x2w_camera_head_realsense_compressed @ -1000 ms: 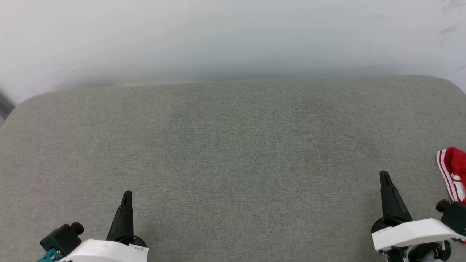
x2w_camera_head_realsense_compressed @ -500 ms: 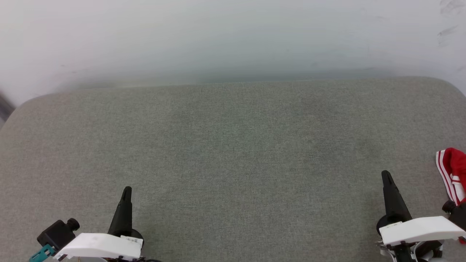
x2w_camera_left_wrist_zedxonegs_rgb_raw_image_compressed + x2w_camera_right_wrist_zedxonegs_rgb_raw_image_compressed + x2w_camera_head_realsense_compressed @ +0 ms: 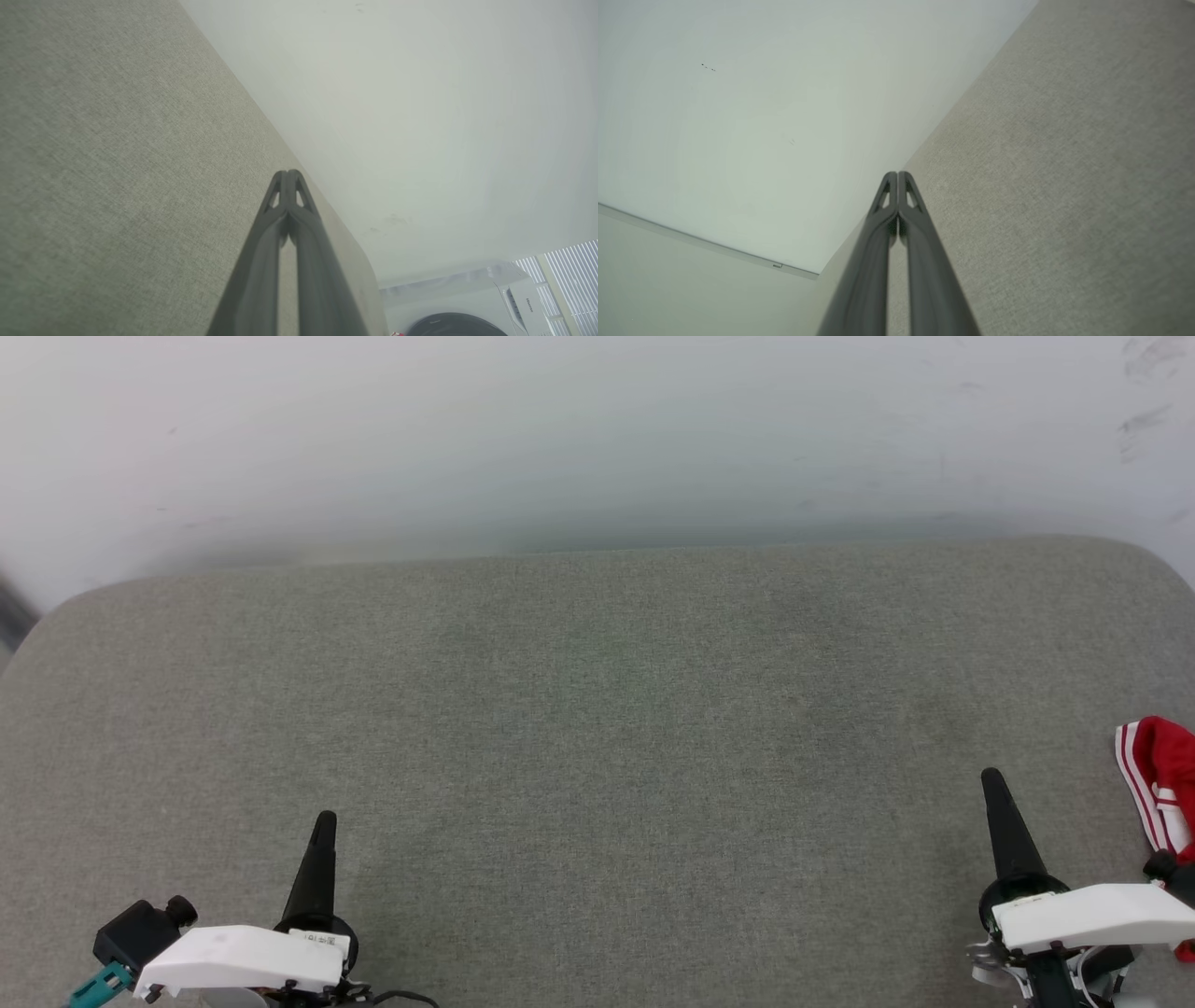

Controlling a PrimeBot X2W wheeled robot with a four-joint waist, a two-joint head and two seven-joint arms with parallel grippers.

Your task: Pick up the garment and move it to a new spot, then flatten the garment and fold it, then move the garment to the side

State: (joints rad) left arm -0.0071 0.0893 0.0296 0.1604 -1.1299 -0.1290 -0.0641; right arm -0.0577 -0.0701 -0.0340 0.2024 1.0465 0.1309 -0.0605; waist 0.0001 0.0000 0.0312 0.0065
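The left gripper [image 3: 323, 819] has its two dark fingers pressed together to a single point and holds nothing. The right gripper [image 3: 991, 777] is the same: tips touching, nothing between them. Both hang over a grey fabric pad [image 3: 597, 709], fingers pointing toward a pale wall [image 3: 597, 429].

The jersey [image 3: 1160, 775] lies on the pad to the right of the right gripper's fingers, near them but apart, about level with their tips and running back alongside them. It is bunched up at the head view's right edge, red with white stripes along its near border. Its lower end passes behind the black knob on the right wrist. None of its print can be seen.

In the left wrist view the closed fingers [image 3: 261, 270] lie along the far edge of the pad. Beyond and to the right of their base stands a white washing machine [image 3: 448, 298] with a dark round door; what is in the drum cannot be told. Its control panel [image 3: 530, 303] reads "Hisense".

A small white sticker [image 3: 319, 941] sits at the base of the left fingers; its print is too small to read.

In the right wrist view the closed fingers [image 3: 873, 270] point at the line where the pad meets the wall.
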